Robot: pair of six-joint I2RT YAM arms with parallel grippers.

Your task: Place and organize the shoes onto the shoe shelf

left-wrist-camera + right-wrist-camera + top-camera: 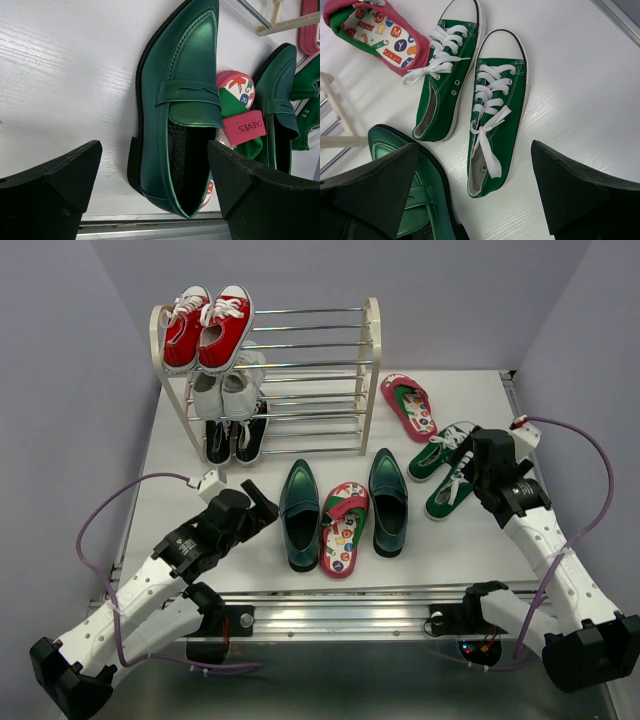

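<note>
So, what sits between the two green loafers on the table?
One pink flip-flop, flanked by the left-arm-side loafer and the other loafer; top view shows it best.

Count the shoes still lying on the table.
6. A loafer, a flip-flop and a second loafer lie side by side in front; a second flip-flop beside the shelf; two sneakers at right. None seems hidden.

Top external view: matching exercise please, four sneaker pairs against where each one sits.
Things:
1. red sneakers
2. white sneakers
3. black sneakers
4. green sneakers

Places:
A. on the table, right of the shoe shelf
B. bottom tier of the shelf
C. top tier of the shelf
D. middle tier of the shelf

Pairs: 1-C, 2-D, 3-B, 4-A.
</note>
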